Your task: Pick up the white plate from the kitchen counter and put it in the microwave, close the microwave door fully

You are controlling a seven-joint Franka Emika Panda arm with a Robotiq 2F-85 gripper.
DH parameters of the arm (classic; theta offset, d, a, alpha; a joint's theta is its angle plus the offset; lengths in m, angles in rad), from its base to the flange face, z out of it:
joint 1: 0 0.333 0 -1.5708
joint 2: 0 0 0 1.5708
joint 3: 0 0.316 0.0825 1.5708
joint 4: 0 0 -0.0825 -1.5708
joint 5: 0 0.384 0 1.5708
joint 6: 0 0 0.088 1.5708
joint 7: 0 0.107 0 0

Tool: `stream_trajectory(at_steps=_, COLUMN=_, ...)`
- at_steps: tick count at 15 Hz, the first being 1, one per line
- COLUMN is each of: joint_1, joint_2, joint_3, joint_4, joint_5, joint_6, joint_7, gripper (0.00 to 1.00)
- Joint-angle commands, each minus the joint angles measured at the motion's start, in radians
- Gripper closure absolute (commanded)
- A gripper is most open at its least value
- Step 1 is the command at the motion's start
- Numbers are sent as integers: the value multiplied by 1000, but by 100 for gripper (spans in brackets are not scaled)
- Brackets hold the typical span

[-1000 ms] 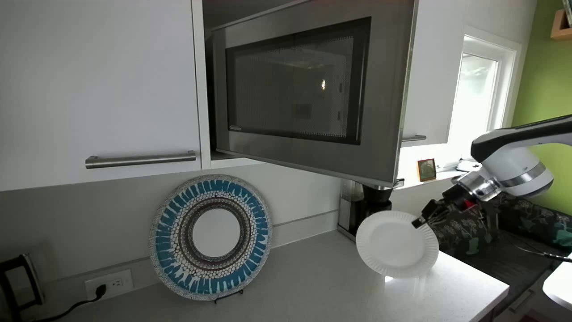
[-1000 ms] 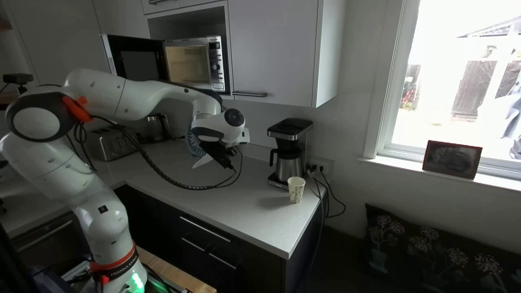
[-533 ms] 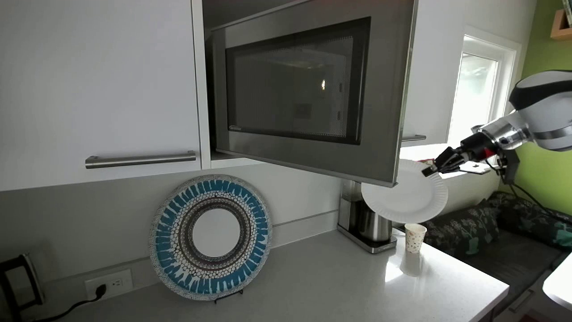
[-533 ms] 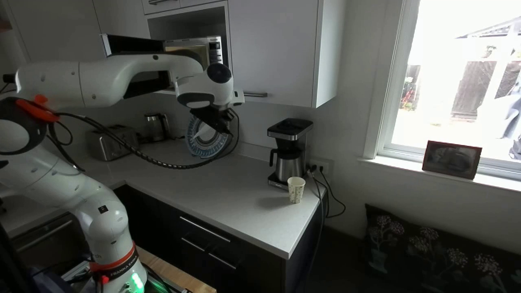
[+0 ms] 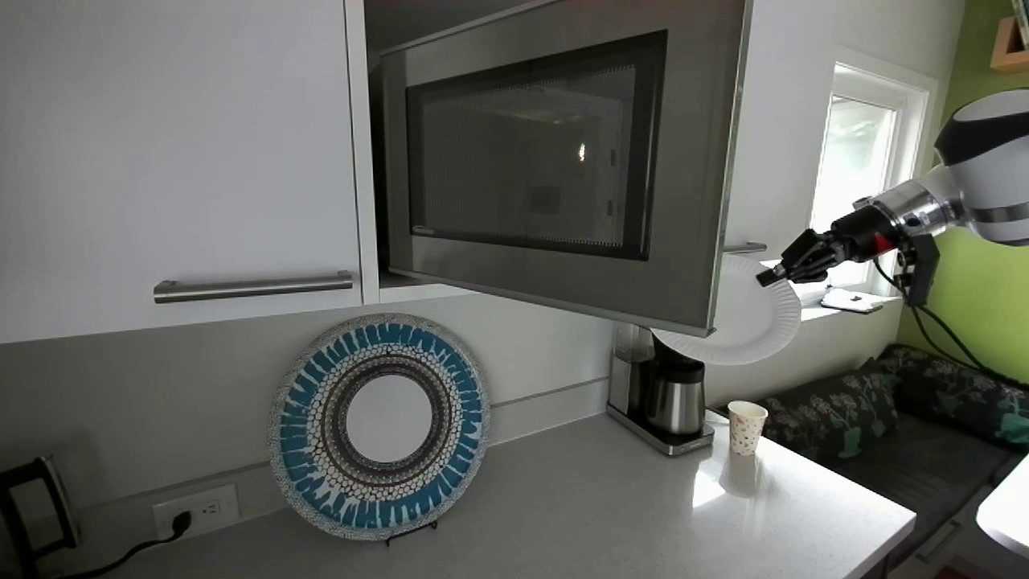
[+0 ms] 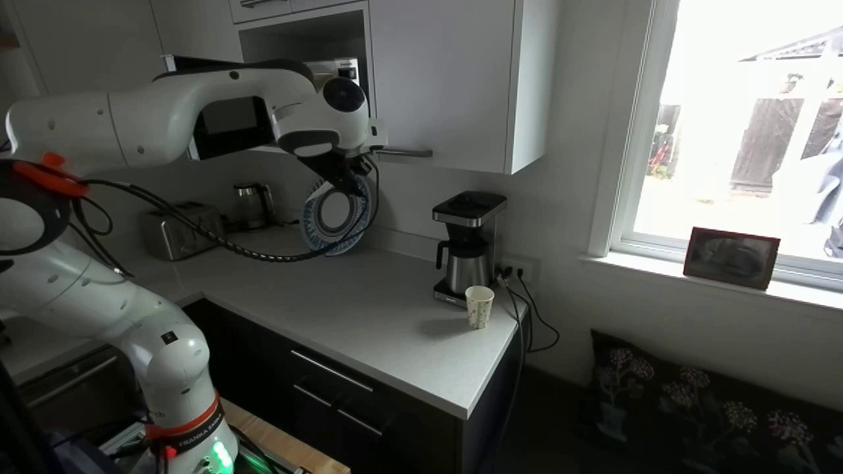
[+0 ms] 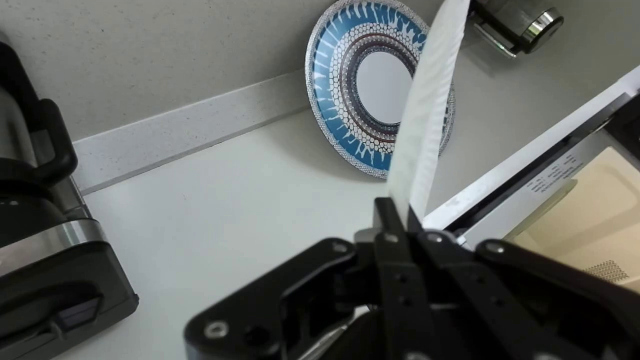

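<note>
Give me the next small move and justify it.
Probably turn the gripper to bring the plate nearer level before going in: it is shut on the plate's edge, the plate hangs steeply tilted, clear of the counter, and the door stands open, exposing the microwave inside.

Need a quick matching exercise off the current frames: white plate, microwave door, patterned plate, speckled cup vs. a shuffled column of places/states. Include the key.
1. white plate
2. microwave door
3. patterned plate
4. speckled cup

A. swung open
B. standing on the counter near the coffee maker
C. pinched at its edge by the claw, off the worktop
D. blue ring around a pale centre

Pairs: 1-C, 2-A, 3-D, 4-B
</note>
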Motion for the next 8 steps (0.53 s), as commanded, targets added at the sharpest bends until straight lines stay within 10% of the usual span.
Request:
stream_trajectory(at_steps=1, joint_1=23, joint_2=-2, joint_3=-16, joint_4=2, joint_5=-11, joint_6=5, joint_7=7, gripper=98)
stream_trajectory(at_steps=8, joint_1=41, joint_2=-45, joint_3=-16, joint_4=30, joint_5=142, joint_6=14, joint_7=71, gripper=100)
